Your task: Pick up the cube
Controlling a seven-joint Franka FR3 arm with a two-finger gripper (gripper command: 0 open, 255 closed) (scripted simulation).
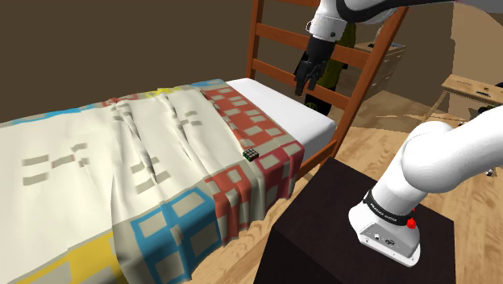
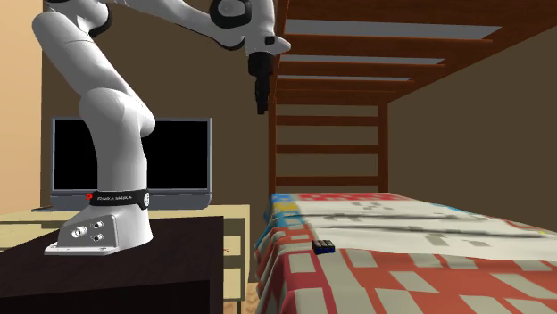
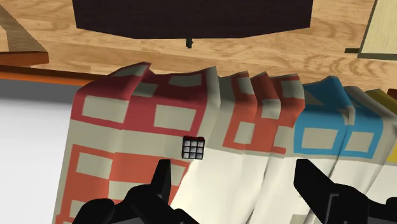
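We take the patchwork blanket (image 1: 161, 161), cream with red, blue and yellow squares, as our landmark. The small dark cube with a grid of pale tiles on its faces (image 1: 251, 153) rests on the blanket's red-checked band, close to where that band meets the cream middle panel. It lies free, with nothing touching it but the cloth.

The all-black two-finger gripper (image 1: 305, 87) hangs well above the blanket, with the bare white mattress (image 1: 302, 117) off to one side. It points down, with the brown wooden ladder frame (image 1: 274, 48) behind it. In the second exterior view the gripper (image 2: 261, 105) is high above the blanket (image 2: 402, 268), and the cube (image 2: 322, 245) sits near the blanket's closest edge.

From the wrist view we see the gripper (image 3: 234, 172) released, its fingers spread wide apart and clasping nothing. The cube (image 3: 193, 147) lies on the blanket (image 3: 127, 127) beyond them, nearer one fingertip than the other. The dark box stand (image 1: 322, 234) is on the wooden floor (image 1: 363, 145), just beside the blanket's hanging red edge.
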